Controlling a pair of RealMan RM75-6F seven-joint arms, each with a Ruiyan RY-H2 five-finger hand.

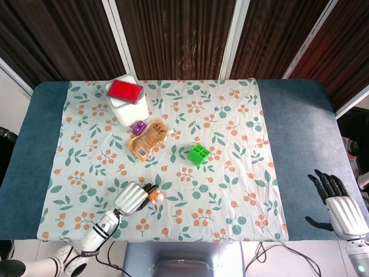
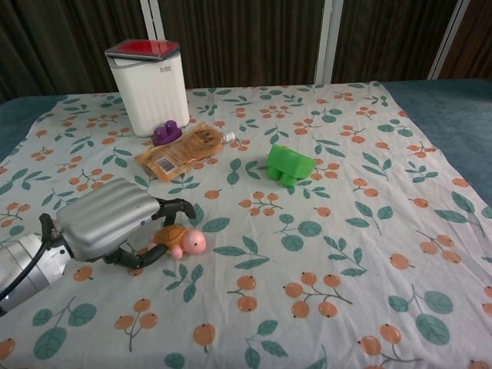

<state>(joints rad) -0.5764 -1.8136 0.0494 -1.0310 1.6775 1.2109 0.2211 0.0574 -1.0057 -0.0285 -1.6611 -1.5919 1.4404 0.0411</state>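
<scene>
**Left hand curled around a toy turtle at the near edge of the cloth**

The left hand [image 2: 115, 224] lies low over the flowered tablecloth [image 2: 354, 200], its silver back turned up and its forearm running off toward the near left corner. Its dark fingers [image 2: 173, 206] curl down and around the toy turtle [image 2: 178, 240], a small figure with a brown shell and pink head that sits on the cloth. The fingers touch it from behind and beside, but whether they truly grip it cannot be told.

Farther back stands a white container with a red lid [image 2: 147, 83]. Just in front of it lies a purple block [image 2: 164, 133], and beside that an orange snack pouch [image 2: 181, 152] lies flat. Toward the middle of the cloth rests a green building block [image 2: 288, 164], well apart from the hand.

At the far right, the right hand [image 1: 339, 206] rests over the bare blue table [image 1: 300, 133], off the cloth, palm down with its dark fingers spread and nothing in them.
</scene>
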